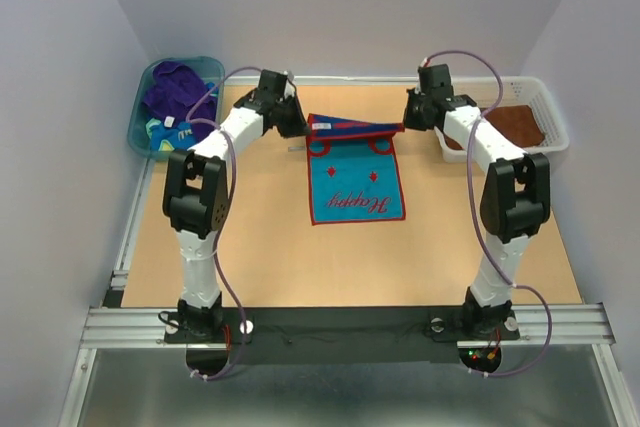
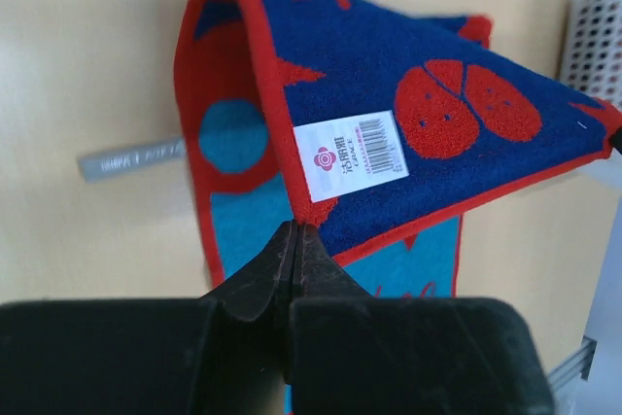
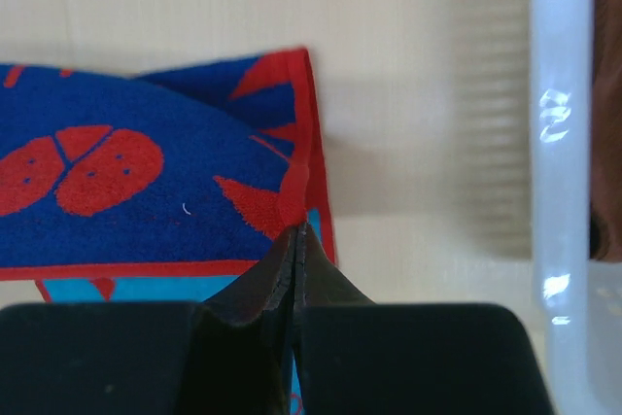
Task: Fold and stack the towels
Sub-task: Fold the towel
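A red-bordered blue towel (image 1: 355, 177) lies in the middle of the table, its far end lifted and turned over so the dark blue underside (image 2: 418, 114) with a white label shows. My left gripper (image 1: 297, 122) is shut on the towel's far left corner (image 2: 309, 216). On the opposite side, the right gripper (image 1: 408, 117) pinches the far right corner (image 3: 296, 211), jaws shut. A brown towel (image 1: 515, 125) rests in the white basket. Purple and teal-and-yellow towels (image 1: 175, 97) fill the teal tub.
The white mesh basket (image 1: 548, 112) stands at the back right, close to my right arm. The teal tub (image 1: 140, 132) sits at the back left. A short grey strip (image 2: 131, 159) lies on the table beside the towel's left edge.
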Motion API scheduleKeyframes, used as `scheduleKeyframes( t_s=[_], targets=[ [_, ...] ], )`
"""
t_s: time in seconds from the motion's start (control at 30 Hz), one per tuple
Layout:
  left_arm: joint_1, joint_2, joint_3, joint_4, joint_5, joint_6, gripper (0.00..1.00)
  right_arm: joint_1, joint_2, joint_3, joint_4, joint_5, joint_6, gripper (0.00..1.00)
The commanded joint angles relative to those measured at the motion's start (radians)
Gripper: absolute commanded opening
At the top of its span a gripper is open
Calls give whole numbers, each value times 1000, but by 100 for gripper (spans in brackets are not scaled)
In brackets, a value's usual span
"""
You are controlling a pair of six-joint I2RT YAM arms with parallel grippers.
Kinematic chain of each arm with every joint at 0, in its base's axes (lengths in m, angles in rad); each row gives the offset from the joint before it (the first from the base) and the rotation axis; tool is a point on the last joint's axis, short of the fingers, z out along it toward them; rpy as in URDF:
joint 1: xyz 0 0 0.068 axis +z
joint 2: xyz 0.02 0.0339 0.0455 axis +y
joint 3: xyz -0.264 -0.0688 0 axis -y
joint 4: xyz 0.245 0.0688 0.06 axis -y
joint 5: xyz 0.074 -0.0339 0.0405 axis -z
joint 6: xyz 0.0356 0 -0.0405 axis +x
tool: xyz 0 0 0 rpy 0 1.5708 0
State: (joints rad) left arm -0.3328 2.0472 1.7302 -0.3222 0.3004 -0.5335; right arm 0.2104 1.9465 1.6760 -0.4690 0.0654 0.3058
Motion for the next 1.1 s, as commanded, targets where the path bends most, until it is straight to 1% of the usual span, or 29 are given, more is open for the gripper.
scheduleKeyframes(
  t_s=[0.0, 0.07, 0.1, 0.17, 0.27, 0.33, 0.47, 0.57, 0.8, 1.07],
  targets=[
    [-8, -185, -146, 41, 31, -20, 0, -3, -131, -129, 10, -59, -2, 0],
    [-14, -219, -211, 46, 40, -19, 0, -3, -168, -188, 12, -59, 9, 1],
    [-23, -252, -274, 54, 40, -20, 0, -3, -204, -244, 10, -93, 18, 0],
    [-35, -289, -366, 72, 39, -25, 0, -3, -233, -292, 10, -104, 24, 0],
    [-58, -340, -440, 94, 36, -33, 0, -3, -291, -367, 10, -124, 27, 0],
    [-75, -364, -523, 107, 32, -42, 0, -3, -325, -416, 6, -137, 35, 1],
    [-92, -406, -598, 132, 22, -62, 0, -3, -371, -487, 4, -165, 42, 0],
    [-101, -427, -627, 137, 11, -60, 0, -3, -400, -533, 3, -193, 53, 0],
    [-144, -441, -734, 161, -10, -72, 0, -3, -439, -659, 4, -277, 101, 1],
    [-178, -440, -859, 209, -40, -92, 0, -3, -405, -772, 10, -322, 101, 1]
  ],
)
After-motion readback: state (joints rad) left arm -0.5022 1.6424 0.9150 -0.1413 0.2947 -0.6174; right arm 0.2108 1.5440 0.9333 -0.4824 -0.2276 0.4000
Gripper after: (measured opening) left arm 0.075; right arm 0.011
